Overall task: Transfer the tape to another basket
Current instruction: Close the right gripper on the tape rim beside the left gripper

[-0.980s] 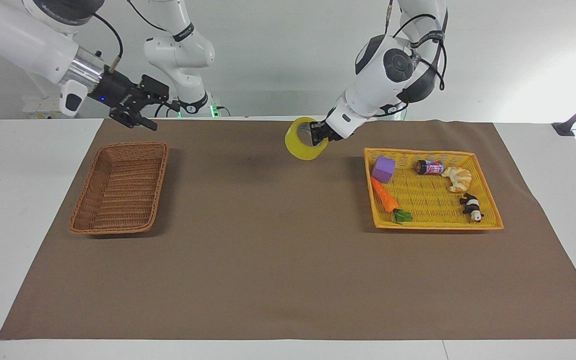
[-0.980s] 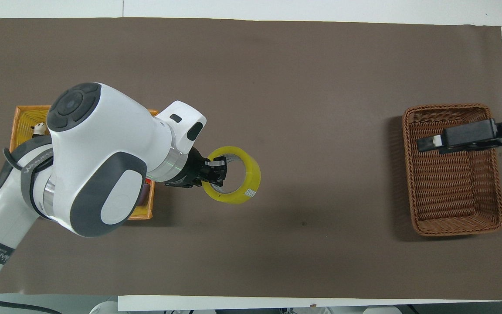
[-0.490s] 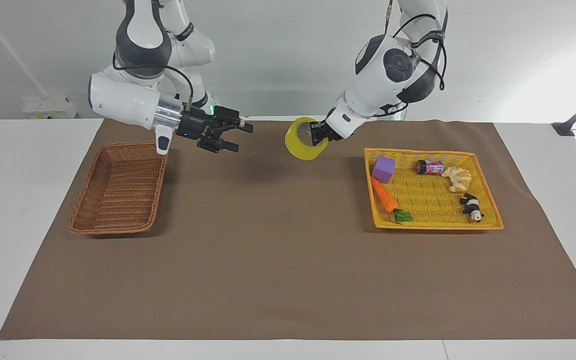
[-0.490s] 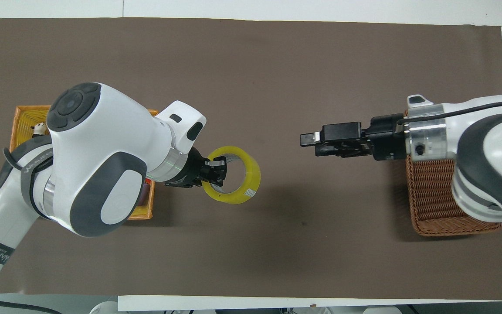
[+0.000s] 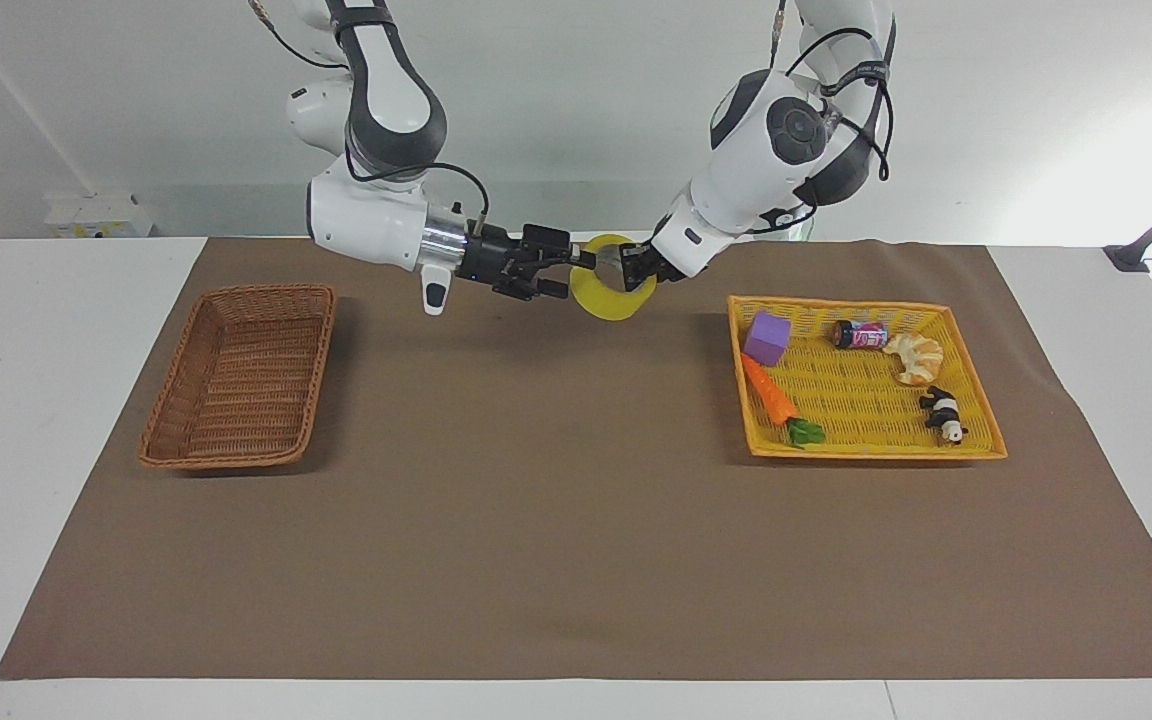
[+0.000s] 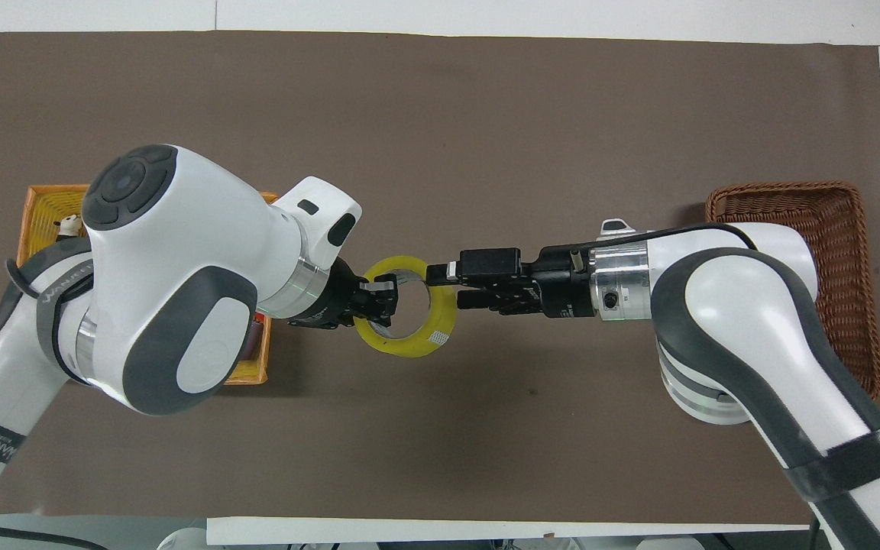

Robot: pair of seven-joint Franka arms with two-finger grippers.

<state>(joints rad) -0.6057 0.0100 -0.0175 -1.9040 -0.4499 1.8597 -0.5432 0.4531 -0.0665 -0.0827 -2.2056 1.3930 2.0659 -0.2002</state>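
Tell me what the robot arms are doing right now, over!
Left gripper shut on tape, held over the mat. Right gripper open, straddling the tape's rim. Basket waiting. Nothing in the way.

Most of the brown mat (image 5: 576, 560) was wide open, basically the whole stretch toward the edge away from the robots, so plenty of room to swing through there. The crowded bit was the middle near the robots' edge: the left gripper (image 5: 633, 268) had the tape (image 5: 608, 297) clamped up in the air, and the right gripper (image 5: 573, 274) came in with its fingers spread around the opposite rim of the ring. Both arms blocked that lane. The basket (image 5: 241, 375) sat clear at the right arm's end, while the yellow tray (image 5: 871, 440) was cluttered with toys.
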